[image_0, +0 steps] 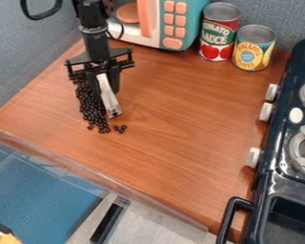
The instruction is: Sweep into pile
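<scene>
The hand (105,87) is closed around a pale, narrow sweeping tool (109,100), toward the bench's (180,114) left edge. Dark beans (90,105) lie beside it, strays near its tip. Likely light, hard and quick to roll; the tool seems stiff, best gripped high.

- Teal toy microwave (192,28), orange buttons
- Red can (218,32), just beside the microwave
- Yellow can (253,50), near the microwave
- Dark toy stove (282,138), white knobs, well apart from the microwave
</scene>
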